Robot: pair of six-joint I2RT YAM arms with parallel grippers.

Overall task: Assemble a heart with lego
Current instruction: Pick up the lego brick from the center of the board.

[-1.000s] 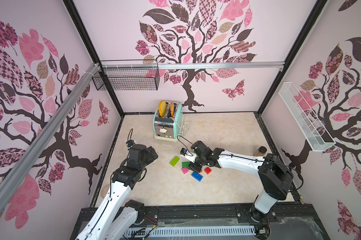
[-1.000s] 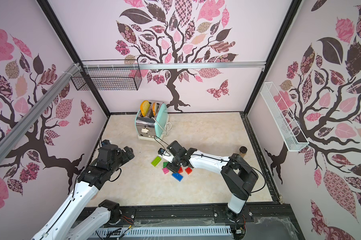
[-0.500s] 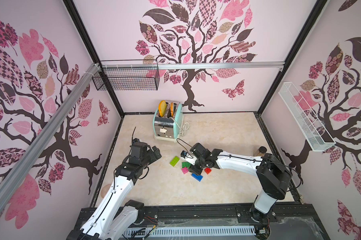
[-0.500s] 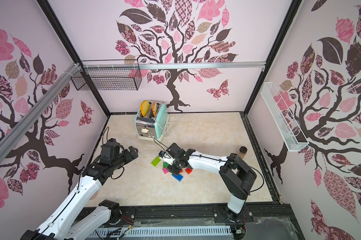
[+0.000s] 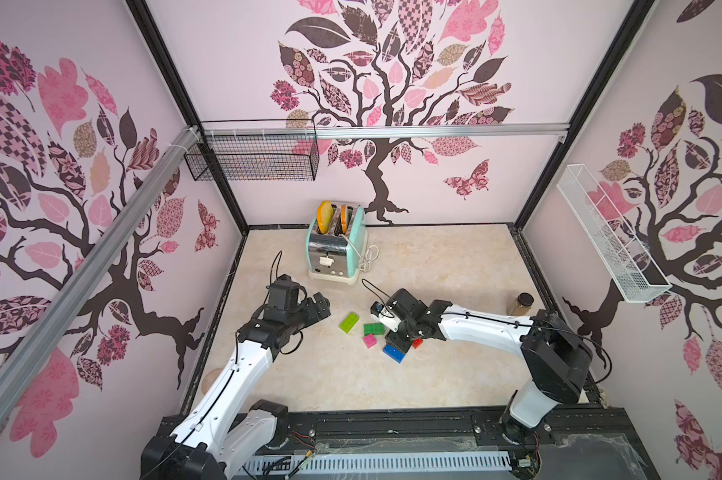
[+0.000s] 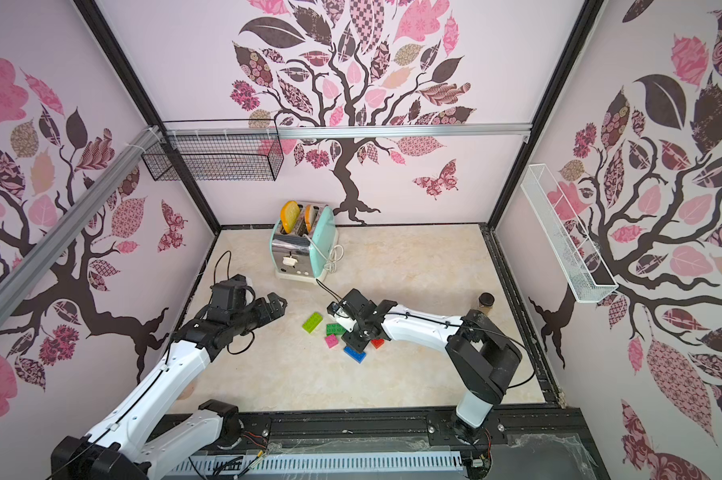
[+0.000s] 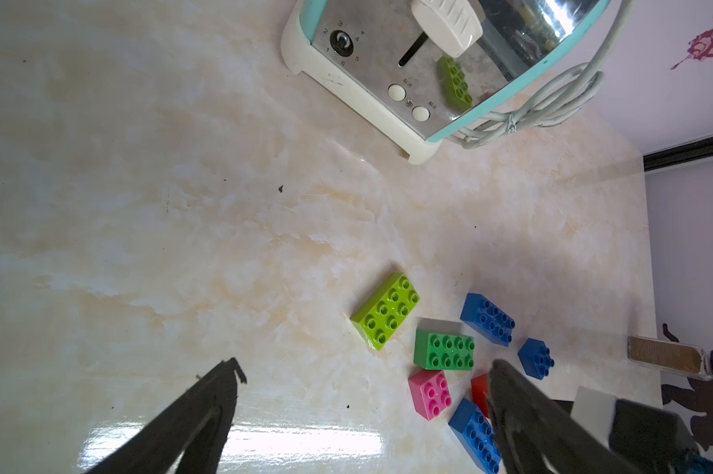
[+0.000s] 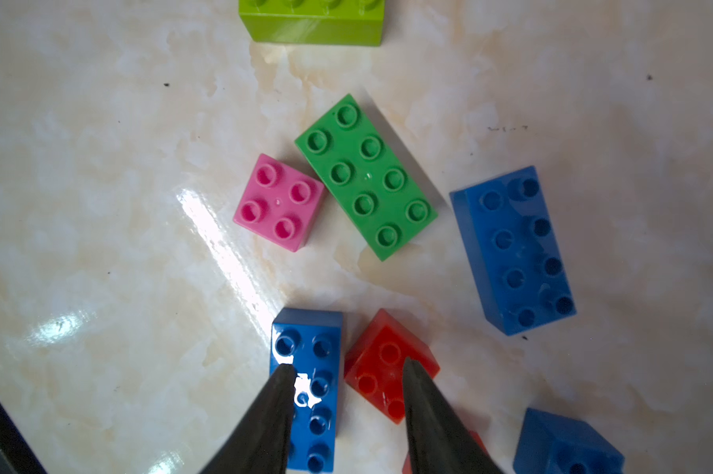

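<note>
The right gripper hangs over two bricks, and no heart is built yet.
All the lego bricks lie loose, bumps up, in a small bunch on the table in front of the toaster, so I think any piece can be pushed onto another. The right gripper's fingers are a little apart, one over the long blue brick and one over the red brick just beside it, and no brick looks pinched. It points down, likely so the fingers can slide past a brick's sides, but the red brick may get bumped. The pink brick, dark green brick, lime brick and second long blue brick lie near. The left gripper hangs off to the side, wide open and empty, likely ready to help.
</note>
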